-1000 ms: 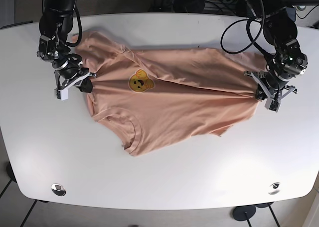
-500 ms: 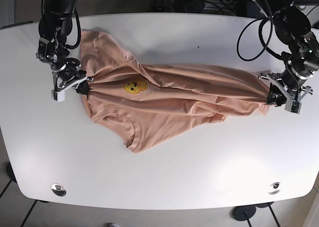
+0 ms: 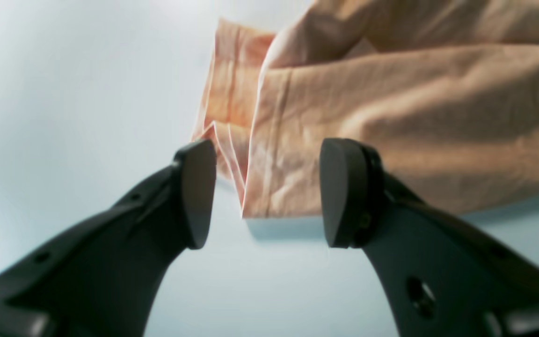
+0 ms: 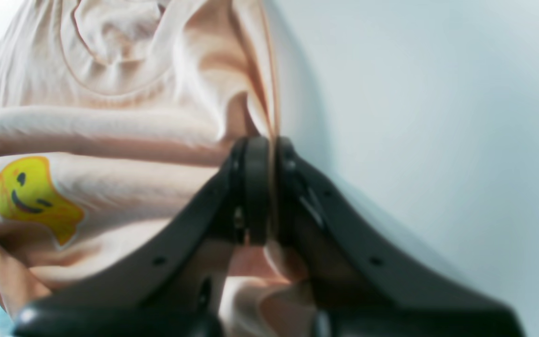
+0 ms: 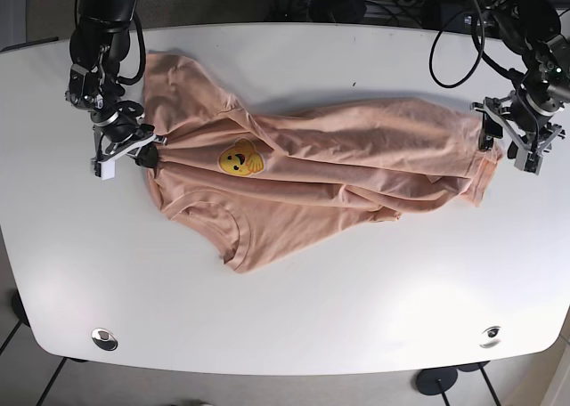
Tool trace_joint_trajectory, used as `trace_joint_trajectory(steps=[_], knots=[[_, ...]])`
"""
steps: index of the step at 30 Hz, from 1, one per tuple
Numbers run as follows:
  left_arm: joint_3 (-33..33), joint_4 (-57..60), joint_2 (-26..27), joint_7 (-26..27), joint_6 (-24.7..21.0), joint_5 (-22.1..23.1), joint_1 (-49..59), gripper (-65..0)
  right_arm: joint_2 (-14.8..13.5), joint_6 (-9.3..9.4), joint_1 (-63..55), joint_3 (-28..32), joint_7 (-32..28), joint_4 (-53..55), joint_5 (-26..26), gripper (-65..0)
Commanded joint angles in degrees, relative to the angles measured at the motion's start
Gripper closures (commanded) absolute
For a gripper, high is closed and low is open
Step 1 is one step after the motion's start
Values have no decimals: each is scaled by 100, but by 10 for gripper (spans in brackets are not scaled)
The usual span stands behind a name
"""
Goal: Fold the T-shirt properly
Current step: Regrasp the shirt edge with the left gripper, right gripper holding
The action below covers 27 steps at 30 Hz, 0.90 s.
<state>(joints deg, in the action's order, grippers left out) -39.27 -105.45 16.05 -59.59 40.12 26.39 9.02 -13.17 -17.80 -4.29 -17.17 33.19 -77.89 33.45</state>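
Left wrist view: the left gripper stands with its jaws wide apart and empty, just short of the hem corner of a peach T-shirt lying on a white table. The hem shows doubled layers and a stitched edge; the cloth looks thin, soft and limp, likely to sag and slide unless pinched through all layers at a corner.

Right wrist view: the right gripper is clamped tight on a fold of the shirt's edge near the collar. A yellow smiley print sits beside rumpled, bunched fabric.

Base view: the T-shirt stretches across the table from one arm to the other, creased lengthwise, one sleeve splayed toward the far edge, the neck opening facing the near side. Hem corner and shoulder seam look the surest holds.
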Motion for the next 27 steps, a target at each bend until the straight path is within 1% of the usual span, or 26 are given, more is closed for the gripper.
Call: trace_joint_trajectory(steps=[1,3,4,7,9,12,15,19,20,22,24,27], knots=[[107,176,69,399,-12,64,-141,-336,-59,26,38,-11,35,-66,9,-17],[397,800,69,724,-12,64,-343,-336,-59,26,47,-2,35,-66,9,-17],[450,1099,96,794,-12,64,-475,-335,-50,26,47,-2,35,-66,9,-17],[432,1732,122,1049,-12,55,-888,-333,-50,26,47,-2,35,-66,9,-17],[441,1978,236,1172,-12,-15,-1011,-333,-50,26,38,-2,35,-75,9,-17],[441,2391,254,1427,-12,-446,-1346,-333,-50,26,38,-2,35,-75,9,-17],[432,3349,280,1823,-12,-1290,-2084,-332,-50,26,38,-2,35,-84,9,-17],[441,4483,307,2368,-12,-2195,-2831,-332,-50,26,38,-2,35,-84,9,-19],[441,4756,395,2465,-12,-2327,-2981,-332,-50,26,38,-2,35,-84,9,-19],[450,5345,456,2641,-12,-2424,-3280,-332,-50,26,38,-2,26,-84,9,-19],[450,5837,588,2755,-12,-2424,-3508,-332,-50,26,47,-2,26,-84,26,-19],[467,6373,702,2764,-12,-2424,-3675,-332,-50,26,38,-19,17,-84,35,-19]])
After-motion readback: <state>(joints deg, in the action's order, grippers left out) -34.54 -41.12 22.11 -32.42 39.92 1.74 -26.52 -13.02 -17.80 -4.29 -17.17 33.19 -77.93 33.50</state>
